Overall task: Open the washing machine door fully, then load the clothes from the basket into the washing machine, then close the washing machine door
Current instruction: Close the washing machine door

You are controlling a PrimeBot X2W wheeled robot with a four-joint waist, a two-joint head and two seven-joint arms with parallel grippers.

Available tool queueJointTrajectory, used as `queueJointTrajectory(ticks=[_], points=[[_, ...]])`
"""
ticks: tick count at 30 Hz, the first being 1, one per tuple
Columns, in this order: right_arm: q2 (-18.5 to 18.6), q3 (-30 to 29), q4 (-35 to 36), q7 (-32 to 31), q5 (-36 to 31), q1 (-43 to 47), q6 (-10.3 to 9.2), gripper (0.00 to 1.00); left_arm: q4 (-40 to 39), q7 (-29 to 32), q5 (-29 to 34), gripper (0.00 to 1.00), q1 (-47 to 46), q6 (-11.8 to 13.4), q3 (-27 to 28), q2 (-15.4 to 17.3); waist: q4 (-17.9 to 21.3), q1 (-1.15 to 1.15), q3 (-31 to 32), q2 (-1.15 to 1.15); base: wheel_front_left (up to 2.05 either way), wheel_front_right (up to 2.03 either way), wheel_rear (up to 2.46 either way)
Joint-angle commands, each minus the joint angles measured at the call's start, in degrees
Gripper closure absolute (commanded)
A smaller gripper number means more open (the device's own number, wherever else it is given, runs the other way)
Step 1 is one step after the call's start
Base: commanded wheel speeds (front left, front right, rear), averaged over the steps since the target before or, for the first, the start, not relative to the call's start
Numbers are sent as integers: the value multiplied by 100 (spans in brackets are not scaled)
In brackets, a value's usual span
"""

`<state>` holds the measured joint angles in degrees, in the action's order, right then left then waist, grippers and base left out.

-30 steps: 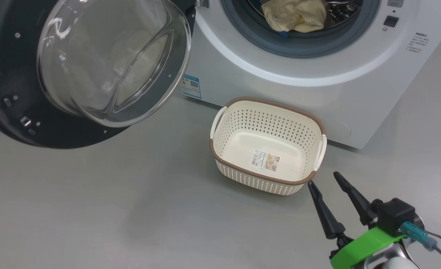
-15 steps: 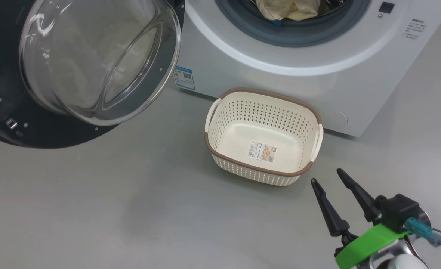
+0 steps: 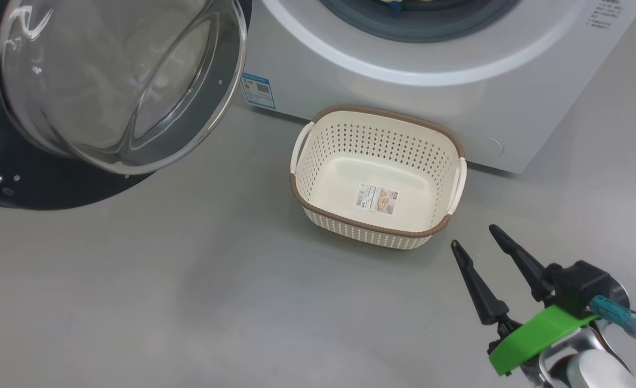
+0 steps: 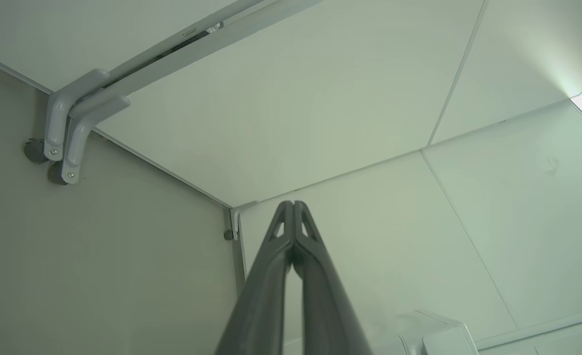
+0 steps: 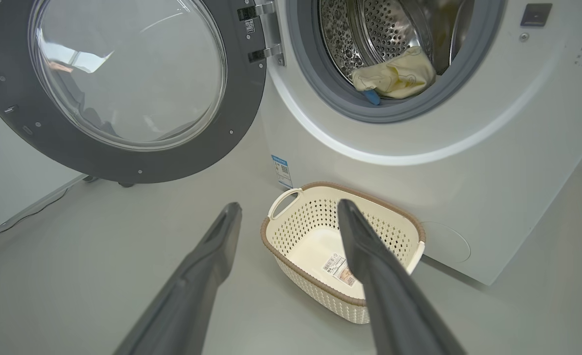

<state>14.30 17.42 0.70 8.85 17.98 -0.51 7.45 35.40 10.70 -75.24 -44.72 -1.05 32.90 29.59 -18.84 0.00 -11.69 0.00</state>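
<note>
Basket (image 3: pixel 382 151) sits before the washing machine (image 3: pixel 404 91); right gripper (image 3: pixel 474 235) spread wide, left gripper (image 4: pixel 293 204) pinched together.

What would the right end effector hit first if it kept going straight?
Probably the basket, just ahead of the right end effector. Depth is unclear, so it might pass over the rim and reach the washer.

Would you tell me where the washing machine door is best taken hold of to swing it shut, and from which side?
I would take the washing machine door by its black rim at the free edge, opposite the hinge, coming from the robot's left. The bulging glass bowl offers no hold, and the far edge gives most leverage.
</note>
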Motion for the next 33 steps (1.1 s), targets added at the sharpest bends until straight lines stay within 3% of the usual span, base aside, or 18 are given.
queueJointTrajectory(ticks=[1,17,33], points=[[142,106,230,-44,-61,-193,3,0,-84,93,-68,100,-204,-100,145,466,34,0,-75,0,0,0,0],[337,85,528,-323,-114,-331,3,0,457,326,-265,100,-259,-490,97,405,229,0,-479,0,0,0,0],[289,16,623,-354,-184,-374,3,0,641,748,-361,100,-256,-605,-150,289,350,0,-672,0,0,0,0]])
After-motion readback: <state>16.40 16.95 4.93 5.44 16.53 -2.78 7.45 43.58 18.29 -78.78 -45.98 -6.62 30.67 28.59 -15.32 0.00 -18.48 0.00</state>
